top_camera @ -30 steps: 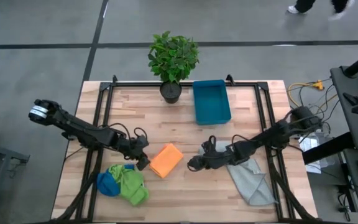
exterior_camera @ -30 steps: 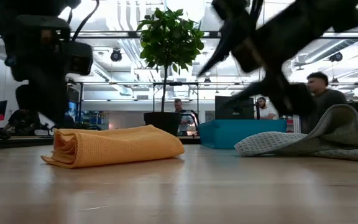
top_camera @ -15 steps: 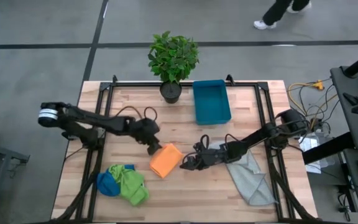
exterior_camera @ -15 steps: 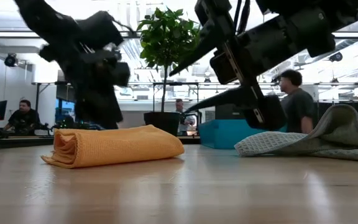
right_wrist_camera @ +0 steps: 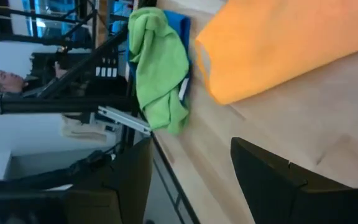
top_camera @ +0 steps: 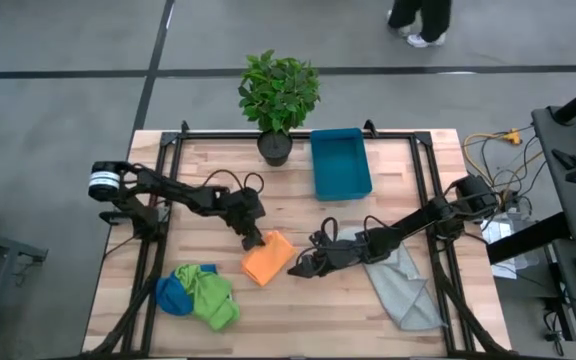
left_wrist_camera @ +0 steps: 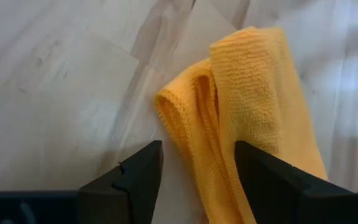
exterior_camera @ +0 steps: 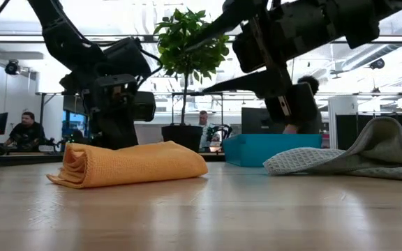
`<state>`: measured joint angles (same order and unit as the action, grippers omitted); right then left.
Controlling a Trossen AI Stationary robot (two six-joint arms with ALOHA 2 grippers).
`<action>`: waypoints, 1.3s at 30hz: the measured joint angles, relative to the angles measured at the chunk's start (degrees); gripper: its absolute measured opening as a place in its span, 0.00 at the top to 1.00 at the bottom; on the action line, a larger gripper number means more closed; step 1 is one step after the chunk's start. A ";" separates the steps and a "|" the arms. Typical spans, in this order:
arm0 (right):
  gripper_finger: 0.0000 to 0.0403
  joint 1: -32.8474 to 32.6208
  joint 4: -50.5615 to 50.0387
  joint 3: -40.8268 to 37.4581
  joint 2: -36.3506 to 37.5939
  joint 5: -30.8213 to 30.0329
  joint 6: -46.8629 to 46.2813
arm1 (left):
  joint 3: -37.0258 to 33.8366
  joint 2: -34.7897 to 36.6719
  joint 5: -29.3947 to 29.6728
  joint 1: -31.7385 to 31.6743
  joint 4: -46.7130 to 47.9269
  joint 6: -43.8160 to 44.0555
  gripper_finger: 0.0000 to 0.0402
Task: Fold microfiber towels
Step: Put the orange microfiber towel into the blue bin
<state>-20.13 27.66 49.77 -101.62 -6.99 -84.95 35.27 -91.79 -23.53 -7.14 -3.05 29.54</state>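
The orange towel (top_camera: pixel 268 257) lies folded into a thick pad on the table's middle; it also shows in the low view (exterior_camera: pixel 131 164). My left gripper (top_camera: pixel 254 240) is open at the pad's far left corner, with its fingers standing either side of the folded edges (left_wrist_camera: pixel 191 118). My right gripper (top_camera: pixel 301 268) is open just right of the pad, above the table, facing it (right_wrist_camera: pixel 272 50). The lime green towel (top_camera: pixel 211 297) and the blue towel (top_camera: pixel 172 294) lie bunched together at the near left. The pale grey towel (top_camera: pixel 405 288) lies crumpled at the near right, partly under my right arm.
A teal bin (top_camera: pixel 340 163) and a potted plant (top_camera: pixel 277 100) stand at the far middle. Black frame rails run along the table's left and right sides. Bare wood lies near the front edge, between the towel heaps. People show beyond the table.
My left gripper has swung from the orange pad's near left side toward the far edge and the right, ending at the pad's far left corner. My right gripper has moved a little toward the left, closer to the pad. The pad has stayed in place.
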 joint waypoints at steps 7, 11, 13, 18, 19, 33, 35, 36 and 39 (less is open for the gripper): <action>0.47 -0.02 -3.90 0.69 -0.50 -1.46 -1.81 | -0.33 3.48 -0.66 -5.23 0.32 1.62 0.52; 0.47 1.54 -10.18 0.56 -2.09 -2.26 -10.84 | -0.26 2.70 -1.88 -6.07 -0.66 1.70 0.52; 0.47 2.52 -11.47 0.47 -2.87 -2.46 -12.60 | -0.26 1.77 -3.27 -6.29 -2.35 2.14 0.52; 0.47 4.68 -7.94 0.51 -5.45 -2.20 -12.71 | -0.26 -1.27 -5.98 -6.55 -7.55 3.12 0.52; 0.47 5.04 -7.70 0.51 -5.85 -2.05 -12.63 | -0.26 -1.73 -5.99 -6.71 -7.80 3.16 0.52; 0.47 7.51 -7.89 3.19 -11.62 -1.60 -11.10 | -0.15 -3.56 -7.87 -7.16 -10.47 4.65 0.52; 0.47 7.69 -10.82 4.97 -12.34 -1.52 -10.53 | -0.19 -3.50 -7.94 -7.14 -10.45 4.69 0.52; 0.47 7.77 -12.56 5.99 -12.58 -1.58 -10.34 | -0.20 -3.49 -7.94 -7.14 -10.45 4.72 0.52; 0.48 8.13 -17.67 9.29 -13.34 -1.73 -9.76 | -0.20 -3.36 -7.96 -7.14 -10.43 5.84 0.52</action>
<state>-12.00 9.99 59.06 -114.96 -8.72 -94.71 35.07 -95.16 -31.48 -14.28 -13.47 35.38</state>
